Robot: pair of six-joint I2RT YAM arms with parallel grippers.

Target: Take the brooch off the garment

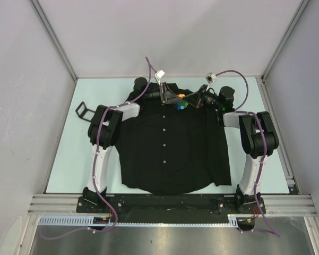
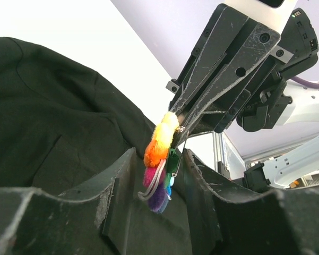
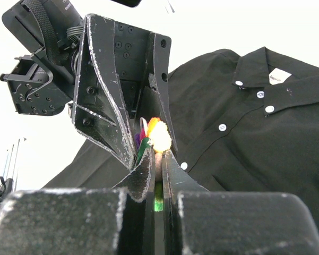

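Note:
The black shirt (image 1: 164, 159) lies flat on the table, collar at the far end. The rainbow brooch (image 1: 181, 105) is near the collar, between both grippers. My right gripper (image 1: 191, 101) is shut on the brooch; in the right wrist view its fingertips (image 3: 159, 156) pinch the yellow and green petals (image 3: 158, 135). In the left wrist view the brooch (image 2: 160, 154) hangs from the right gripper's tips (image 2: 178, 121) above the shirt (image 2: 53, 117), its metal pin wire dangling. My left gripper (image 2: 159, 175) is open, its fingers either side of the brooch without touching it.
A small black handle-shaped object (image 1: 84, 111) lies on the table left of the shirt. White buttons (image 1: 164, 144) run down the shirt front. Grey enclosure walls stand on three sides and an aluminium rail (image 1: 170, 204) runs along the near edge.

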